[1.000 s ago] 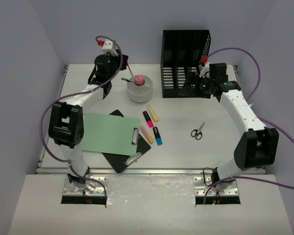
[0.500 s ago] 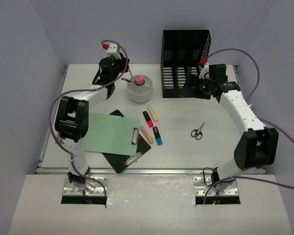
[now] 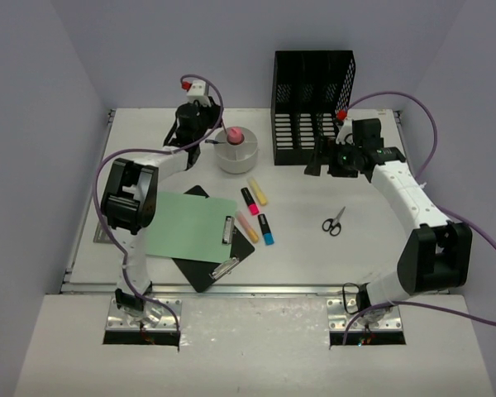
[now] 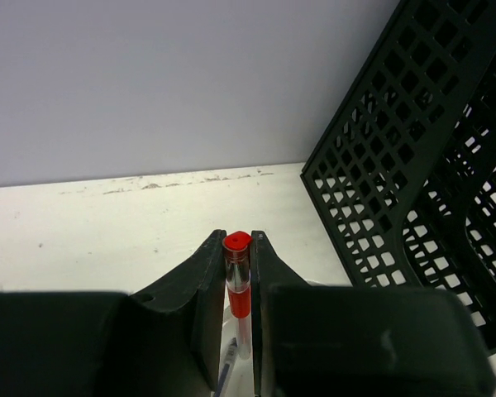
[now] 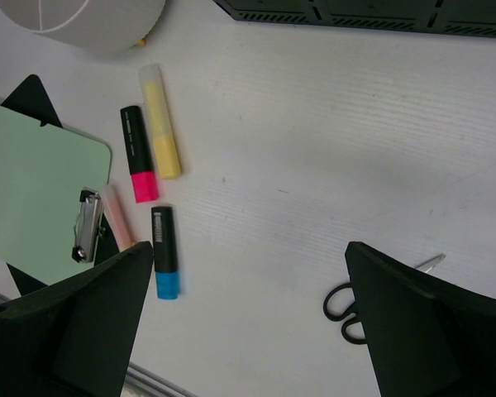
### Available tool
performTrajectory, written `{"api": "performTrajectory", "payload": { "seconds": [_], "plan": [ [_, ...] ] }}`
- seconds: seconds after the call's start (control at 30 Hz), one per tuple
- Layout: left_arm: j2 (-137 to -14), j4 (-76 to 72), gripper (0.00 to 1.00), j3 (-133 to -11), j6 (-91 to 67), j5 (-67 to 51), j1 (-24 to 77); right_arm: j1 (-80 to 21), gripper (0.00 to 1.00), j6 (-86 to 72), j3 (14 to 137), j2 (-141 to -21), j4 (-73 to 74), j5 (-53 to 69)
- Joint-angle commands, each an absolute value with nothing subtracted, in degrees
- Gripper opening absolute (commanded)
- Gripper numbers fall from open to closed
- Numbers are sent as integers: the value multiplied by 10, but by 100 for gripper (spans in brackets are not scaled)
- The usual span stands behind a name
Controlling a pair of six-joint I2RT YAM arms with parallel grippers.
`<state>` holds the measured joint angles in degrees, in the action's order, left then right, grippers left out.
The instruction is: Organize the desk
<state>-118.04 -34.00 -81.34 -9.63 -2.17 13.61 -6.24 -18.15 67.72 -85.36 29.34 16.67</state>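
Left tool (image 4: pixel 238 248) pinches a pen (image 4: pixel 240 291) above the desk (image 4: pixel 107 223).

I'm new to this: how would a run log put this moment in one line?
left gripper: shut on red-capped pen, beside white cup | right gripper: open, over desk | loose: highlighters, scissors
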Motion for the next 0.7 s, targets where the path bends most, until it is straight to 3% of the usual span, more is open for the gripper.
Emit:
{"api": "performTrajectory", "payload": {
  "seconds": [0.0,0.23,0.67],
  "plan": [
    [-1181,-380,8,-838,-103,-17,145,-62,99,-162,672,-831,284,148],
    [-1173,-367,27,-831,-118,-7,145,-62,99,-150,664,-826,286,145],
    [-1052,-321,37,-806,-109,-25,141,-62,99,-138,645,-813,291,157]
  ]
}}
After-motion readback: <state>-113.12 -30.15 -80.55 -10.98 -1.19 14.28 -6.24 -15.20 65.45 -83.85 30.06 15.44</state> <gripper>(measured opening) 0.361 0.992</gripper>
